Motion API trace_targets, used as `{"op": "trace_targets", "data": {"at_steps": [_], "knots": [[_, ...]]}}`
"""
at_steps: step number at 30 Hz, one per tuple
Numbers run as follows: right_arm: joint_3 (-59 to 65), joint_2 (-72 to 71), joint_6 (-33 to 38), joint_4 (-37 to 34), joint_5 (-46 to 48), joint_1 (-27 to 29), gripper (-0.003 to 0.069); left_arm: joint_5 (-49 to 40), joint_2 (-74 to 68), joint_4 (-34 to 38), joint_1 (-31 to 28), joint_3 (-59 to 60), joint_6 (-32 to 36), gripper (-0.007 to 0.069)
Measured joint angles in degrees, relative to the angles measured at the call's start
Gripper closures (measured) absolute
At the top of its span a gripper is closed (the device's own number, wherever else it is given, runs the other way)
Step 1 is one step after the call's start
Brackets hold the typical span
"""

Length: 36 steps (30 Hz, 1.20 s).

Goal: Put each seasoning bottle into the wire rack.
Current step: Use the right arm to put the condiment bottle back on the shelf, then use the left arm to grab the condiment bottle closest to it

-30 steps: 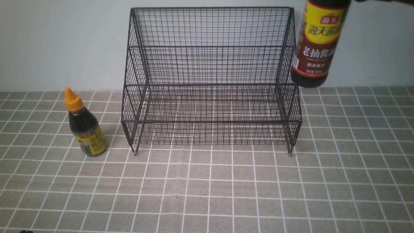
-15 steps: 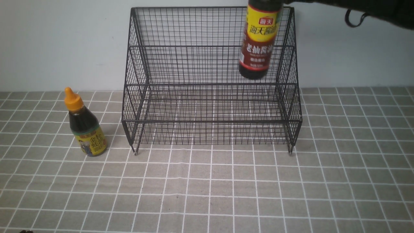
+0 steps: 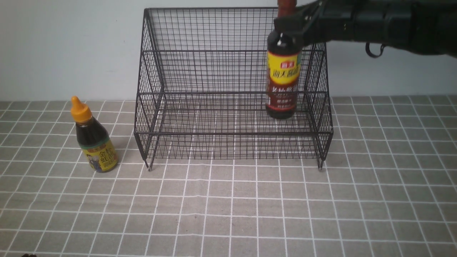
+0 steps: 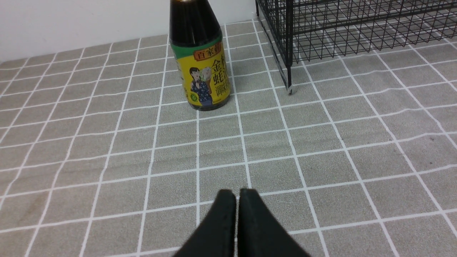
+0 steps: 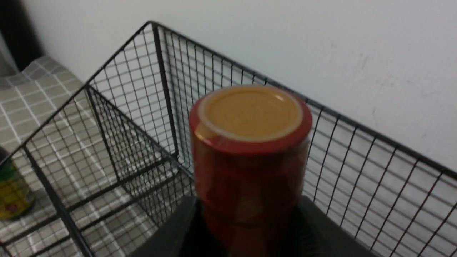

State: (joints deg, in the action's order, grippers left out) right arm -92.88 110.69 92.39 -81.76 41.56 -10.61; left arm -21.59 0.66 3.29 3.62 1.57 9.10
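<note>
Here, right jaws clamp the red-necked, yellow-labelled tall bottle (image 3: 283,80) inside the rack (image 3: 214,134); left jaws together.

Probably a lab tabletop: checked grey tablecloth (image 3: 228,214) against a bare white wall (image 3: 71,46).

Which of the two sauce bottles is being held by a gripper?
The tall bottle with the dark-red neck: the right gripper clamps its neck at the rack's right end. The short orange-capped bottle stands untouched on the cloth, left of the rack.
</note>
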Motion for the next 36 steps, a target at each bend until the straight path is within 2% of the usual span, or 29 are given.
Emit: {"op": "trace_targets", "data": {"at_steps": [4, 9, 14, 21, 26, 31, 32, 33, 34, 36], "knots": [[0.0, 0.0, -5.27, 9.81, 2.44, 0.0, 0.0366, 0.0, 0.0, 0.0, 0.0, 0.0, 0.0, 0.0631], [-0.57, -0.06, -9.85, 14.11, 2.5, 0.0, 0.0366, 0.0, 0.0, 0.0, 0.0, 0.0, 0.0, 0.0631], [-0.88, -0.06, -11.92, 15.65, 2.58, 0.0, 0.0361, 0.0, 0.0, 0.0, 0.0, 0.0, 0.06, 0.0631], [-0.99, -0.52, -12.16, 16.33, 3.64, 0.0, 0.0276, 0.0, 0.0, 0.0, 0.0, 0.0, 0.12, 0.0631], [-1.06, -1.88, -13.8, 16.82, 3.28, 0.0, 0.0249, 0.95, 0.0, 0.49, 0.0, 0.07, 0.0, 0.0631], [-1.06, -4.11, -16.51, 18.92, 3.33, 0.08, 0.0248, 6.94, 0.0, 7.89, 0.0, 0.18, -3.63, 0.0631], [-1.06, -5.27, -18.77, 21.05, 4.19, 0.34, 0.0248, 10.15, 0.0, 12.83, 0.0, 0.18, -5.85, 0.0631], [-1.06, -5.94, -20.1, 22.33, 4.79, 0.53, 0.025, 10.96, 0.0, 14.04, 0.0, 0.18, -6.1, 0.0631], [-1.06, -7.66, -24.42, 25.92, 6.58, 1.24, 0.0261, 14.21, 0.0, 18.66, 0.0, 0.18, -7.31, 0.0631], [-1.06, -10.49, -33.28, 32.11, 9.51, 2.85, 0.0298, 19.47, 0.0, 22.99, 0.0, 0.18, -8.01, 0.0631]]}}
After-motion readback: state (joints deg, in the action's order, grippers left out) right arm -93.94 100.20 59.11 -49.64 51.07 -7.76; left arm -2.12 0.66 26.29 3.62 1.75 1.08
